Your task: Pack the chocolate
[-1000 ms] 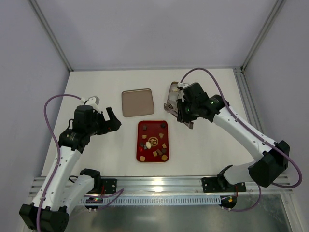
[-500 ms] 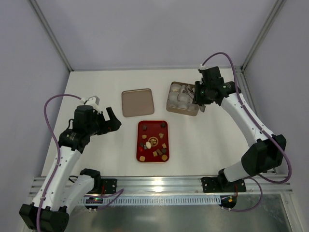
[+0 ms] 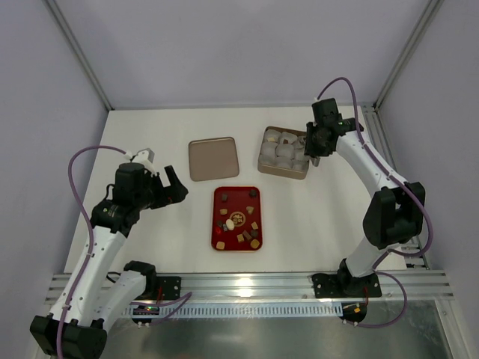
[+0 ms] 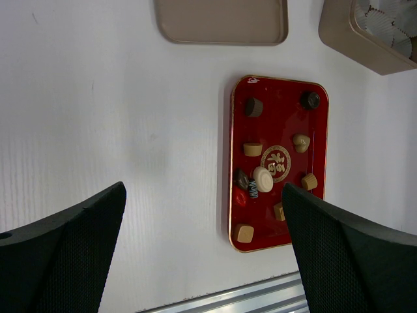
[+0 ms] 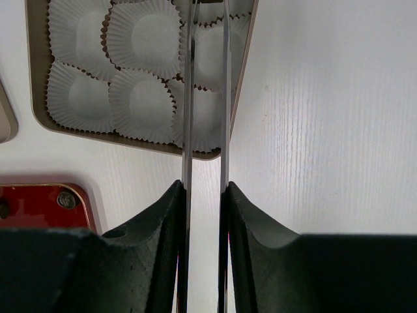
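Observation:
Several small chocolates [image 3: 230,223], dark brown, tan and one whitish, lie scattered on the red tray [image 3: 224,196]; they also show in the left wrist view [image 4: 263,178]. A tan tin [image 3: 262,166] holds white paper cups [image 5: 140,98], all empty as far as I see. My right gripper [image 3: 313,143] is at the tin's right edge, shut on metal tongs [image 5: 189,98] whose blades reach over the right-hand cups. My left gripper [image 3: 174,187] is open and empty, above the table left of the tray.
The tin's flat tan lid [image 3: 213,158] lies on the table behind the tray, left of the tin. The red tray's corner shows in the right wrist view [image 5: 39,208]. An aluminium rail [image 3: 247,284] runs along the near edge.
My right arm swung back and to the right, from beside the tray's far right corner to the tin's right edge, uncovering the tin. The left arm has not moved.

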`<state>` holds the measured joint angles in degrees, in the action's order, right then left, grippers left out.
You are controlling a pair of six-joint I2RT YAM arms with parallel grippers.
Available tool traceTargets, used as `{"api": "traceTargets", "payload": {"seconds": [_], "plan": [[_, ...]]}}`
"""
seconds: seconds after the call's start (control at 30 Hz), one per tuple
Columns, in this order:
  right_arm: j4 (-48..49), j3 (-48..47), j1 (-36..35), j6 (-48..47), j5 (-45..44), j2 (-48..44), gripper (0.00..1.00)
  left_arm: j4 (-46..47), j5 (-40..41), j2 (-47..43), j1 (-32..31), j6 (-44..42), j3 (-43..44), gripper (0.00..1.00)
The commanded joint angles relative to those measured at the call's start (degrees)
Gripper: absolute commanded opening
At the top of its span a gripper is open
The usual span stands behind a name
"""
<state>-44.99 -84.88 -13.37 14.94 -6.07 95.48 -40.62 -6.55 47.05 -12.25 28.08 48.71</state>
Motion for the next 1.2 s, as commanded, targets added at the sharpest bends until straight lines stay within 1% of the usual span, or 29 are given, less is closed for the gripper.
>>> {"api": "traceTargets", "payload": {"seconds": [0.0, 0.1, 0.13, 0.17, 0.37, 0.5, 0.7, 0.8, 0.83, 0.93, 1.03, 1.07, 1.17], "plan": [[2.7, -2.3, 0.4, 0.6, -2.3, 0.1, 0.33, 0.8, 0.0, 0.1, -0.1, 0.0, 0.1, 1.00], [3.1, -2.0, 0.6, 0.7, -2.5, 0.4, 0.34, 0.9, 0.0, 0.2, -0.1, -0.1, 0.1, 1.00], [3.2, -1.7, 0.6, 0.7, -2.6, 0.4, 0.37, 0.9, 0.0, 0.2, -0.1, -0.1, 0.1, 1.00], [3.5, -1.6, 0.7, 0.7, -2.5, 0.4, 0.39, 0.9, 0.0, 0.2, -0.1, -0.1, 0.1, 1.00], [3.6, -1.6, 0.6, 0.7, -1.8, 0.9, 0.42, 0.8, 0.1, 0.2, -0.1, 0.0, 0.1, 1.00], [3.6, -1.3, 0.6, 0.8, -0.1, -0.1, 0.42, 0.9, 0.1, 0.2, -0.1, -0.1, 0.1, 1.00], [3.4, 0.4, 0.0, 1.3, 4.6, -5.3, 0.42, 0.9, 0.0, 0.2, -0.1, -0.1, 0.1, 1.00], [4.0, 3.3, -1.7, 1.8, 6.1, -9.3, 0.42, 0.9, 0.1, 0.4, -0.1, -0.1, 0.0, 1.00], [4.0, 5.1, -3.4, 1.8, 7.7, -10.3, 0.42, 0.9, 0.2, 0.4, -0.1, -0.1, 0.1, 1.00], [4.1, 8.9, -6.7, 2.3, 7.9, -15.1, 0.42, 0.8, 0.2, 0.4, -0.1, -0.1, 0.1, 1.00], [3.5, 12.4, -12.8, 2.6, 7.9, -19.4, 0.41, 1.0, 0.3, 0.4, -0.1, 0.0, 0.0, 1.00], [3.2, 13.1, -16.2, 2.6, 8.6, -20.1, 0.42, 0.9, 0.2, 0.5, -0.1, 0.0, 0.1, 1.00], [2.3, 15.8, -20.9, 2.6, 10.1, -22.5, 0.41, 0.9, 0.3, 0.6, -0.1, 0.0, 0.1, 1.00]]}}
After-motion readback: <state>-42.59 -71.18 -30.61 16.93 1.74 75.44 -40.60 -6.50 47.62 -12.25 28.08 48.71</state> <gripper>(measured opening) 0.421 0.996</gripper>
